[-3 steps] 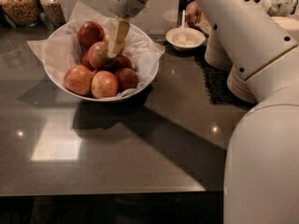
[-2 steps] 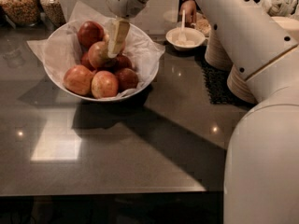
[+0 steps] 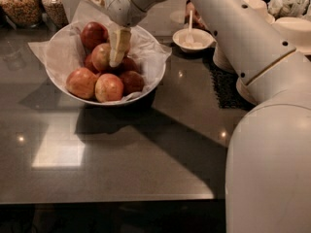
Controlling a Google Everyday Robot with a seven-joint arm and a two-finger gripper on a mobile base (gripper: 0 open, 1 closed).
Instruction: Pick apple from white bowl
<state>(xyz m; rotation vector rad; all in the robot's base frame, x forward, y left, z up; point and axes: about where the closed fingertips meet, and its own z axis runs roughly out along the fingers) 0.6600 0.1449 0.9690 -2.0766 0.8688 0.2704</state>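
Note:
The white bowl [image 3: 63, 84], wide and lined with crinkled white paper, stands at the back left of the dark counter and holds several apples. The apple [image 3: 99, 57], paler yellow-green with a red blush, lies in the middle of the pile among deeper red ones. My gripper [image 3: 118, 50] reaches down into the bowl from above and sits right against the pale apple's right side, partly covering the red apples behind it.
A small white bowl with a spoon [image 3: 194, 39] stands to the right of the big bowl. Two jars [image 3: 22, 4] stand at the back left. Stacked beige bowls [image 3: 257, 6] and a black mat [image 3: 224, 84] are at the right, under my arm [image 3: 252, 52].

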